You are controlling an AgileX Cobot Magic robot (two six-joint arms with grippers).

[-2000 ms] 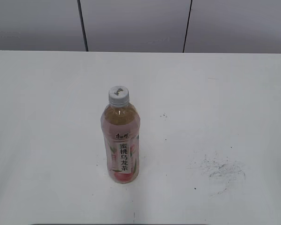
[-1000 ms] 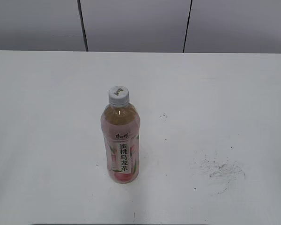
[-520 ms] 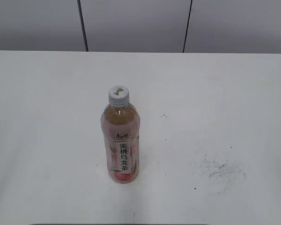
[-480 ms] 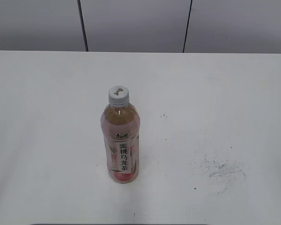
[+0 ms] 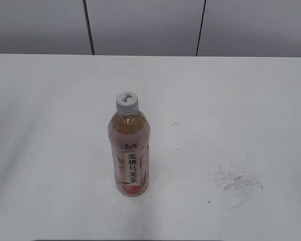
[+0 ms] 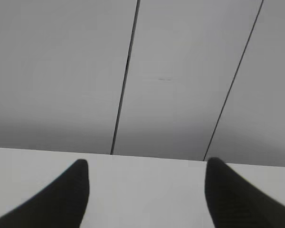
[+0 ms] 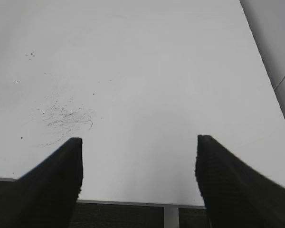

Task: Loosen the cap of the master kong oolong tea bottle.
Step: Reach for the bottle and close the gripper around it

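The master kong oolong tea bottle (image 5: 129,155) stands upright on the white table, a little left of centre in the exterior view. Its white-grey ribbed cap (image 5: 127,102) sits on the neck. Neither arm shows in the exterior view. My left gripper (image 6: 145,166) is open and empty, facing the table's far edge and the grey wall. My right gripper (image 7: 138,142) is open and empty above the table's near right edge. The bottle shows in neither wrist view.
A patch of dark scuff marks (image 5: 238,182) lies on the table right of the bottle; it also shows in the right wrist view (image 7: 66,116). The white table (image 5: 231,100) ends at a grey panelled wall (image 5: 140,25).
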